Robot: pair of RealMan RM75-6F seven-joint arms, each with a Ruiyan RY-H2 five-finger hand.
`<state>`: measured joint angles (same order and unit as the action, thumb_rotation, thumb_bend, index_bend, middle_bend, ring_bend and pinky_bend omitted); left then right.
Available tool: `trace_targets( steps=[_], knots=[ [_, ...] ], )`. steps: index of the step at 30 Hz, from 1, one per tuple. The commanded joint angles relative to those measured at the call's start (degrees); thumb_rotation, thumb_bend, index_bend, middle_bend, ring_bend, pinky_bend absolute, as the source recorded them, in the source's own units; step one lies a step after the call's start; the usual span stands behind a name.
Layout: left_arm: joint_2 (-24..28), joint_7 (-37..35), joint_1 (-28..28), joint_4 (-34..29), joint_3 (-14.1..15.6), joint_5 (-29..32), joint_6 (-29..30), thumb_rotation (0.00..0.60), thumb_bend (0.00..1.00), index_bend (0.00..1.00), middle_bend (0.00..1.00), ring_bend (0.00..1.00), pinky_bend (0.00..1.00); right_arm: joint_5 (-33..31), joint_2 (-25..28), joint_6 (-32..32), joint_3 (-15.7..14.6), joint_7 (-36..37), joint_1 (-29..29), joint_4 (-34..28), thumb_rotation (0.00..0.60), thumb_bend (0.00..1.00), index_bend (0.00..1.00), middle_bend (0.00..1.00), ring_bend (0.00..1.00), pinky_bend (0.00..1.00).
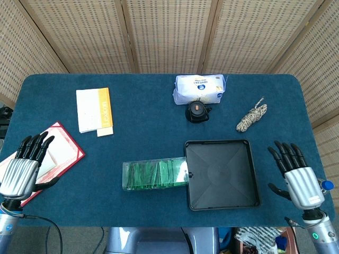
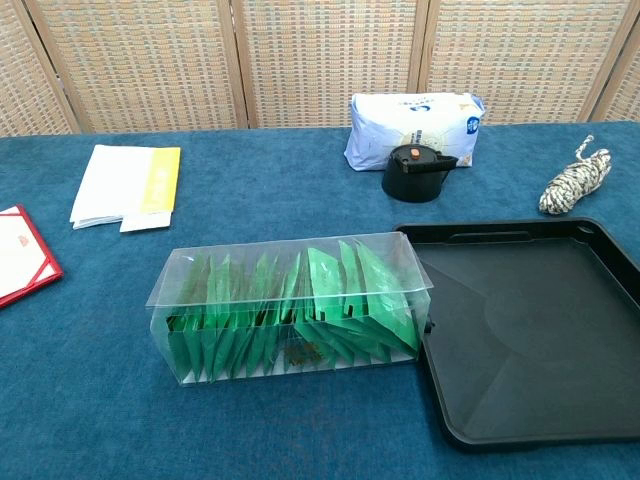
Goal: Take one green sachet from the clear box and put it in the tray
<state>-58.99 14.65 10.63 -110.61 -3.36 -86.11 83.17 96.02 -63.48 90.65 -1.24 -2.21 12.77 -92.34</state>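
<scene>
Clear box [image 2: 290,308]: long transparent case, packed with green sachets [image 2: 345,300] standing on edge in a row, glossy, leaning against one another; those toward the tray end tilt more. Box lies on the blue table [image 1: 143,132] near centre, slightly toward 6 o'clock in the head view. Long axis runs 9 to 3 o'clock; its 3 o'clock end touches, or sits just beside, the tray's left rim.

Tray [image 1: 249,174]: black, squarish, shallow, nothing in it. Sits at about 4 o'clock from table centre.

Left hand [image 1: 21,169]: at the table's 8 o'clock edge, fingers straight and apart, pointing toward 12, holding nothing. It hovers over a red-edged folder [image 1: 66,145].

Right hand [image 1: 296,177]: at 4 o'clock, just right of the tray, fingers spread and extended toward 12, likewise holding nothing. Neither hand shows in the chest view.

Elsewhere: white and yellow booklet [image 1: 94,109] at 10 o'clock; white packet [image 1: 200,88] at 12, black round object with an orange spot [image 1: 197,111] just in front of it; coiled rope [image 1: 251,117] at 2 o'clock.
</scene>
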Motion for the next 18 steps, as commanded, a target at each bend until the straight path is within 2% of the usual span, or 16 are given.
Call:
trace_targets(
  steps=[1, 5, 8, 11, 15, 18],
  knots=[
    [0.03, 0.0, 0.0, -0.06, -0.23, 0.5, -0.05, 0.6, 0.06, 0.0, 0.0, 0.0, 0.0, 5.36, 3.92, -10.65, -0.53, 8.37, 8.37, -4.91, 0.6, 0.0, 0.05, 0.0, 0.0, 0.0],
    [0.21, -0.15, -0.28, -0.24, -0.2, 0.76, 0.17, 0.6, 0.06, 0.0, 0.0, 0.0, 0.0, 4.62, 5.62, -19.87, 0.95, 7.97, 14.19, -9.81, 0.6, 0.0, 0.09, 0.0, 0.0, 0.0],
    [0.32, -0.41, -0.26, -0.07, -0.37, 1.27, -0.01, 0.6, 0.06, 0.0, 0.0, 0.0, 0.0, 0.58, 6.03, -28.77, 3.43, 4.12, 19.19, -14.87, 0.6, 0.0, 0.13, 0.0, 0.0, 0.0],
    [0.52, -0.93, -0.3, 0.0, -0.49, 1.52, -0.04, 0.6, 0.06, 0.0, 0.0, 0.0, 0.0, -3.57, 4.93, -33.81, 5.7, -0.01, 22.24, -17.12, 0.6, 0.0, 0.16, 0.0, 0.0, 0.0],
    [1.16, -2.23, -0.51, -0.05, -0.48, 1.27, 0.14, 0.6, 0.06, 0.0, 0.0, 0.0, 0.0, -12.84, 1.19, -41.28, 8.98, -9.86, 27.21, -19.9, 0.6, 0.0, 0.2, 0.0, 0.0, 0.0],
    [1.6, -3.1, -0.44, -0.01, -0.54, 1.6, -0.3, 0.6, 0.06, 0.0, 0.0, 0.0, 0.0, -21.55, -5.24, -43.48, 11.99, -18.51, 31.7, -20.15, 0.6, 0.05, 0.22, 0.0, 0.0, 0.0]
  ],
)
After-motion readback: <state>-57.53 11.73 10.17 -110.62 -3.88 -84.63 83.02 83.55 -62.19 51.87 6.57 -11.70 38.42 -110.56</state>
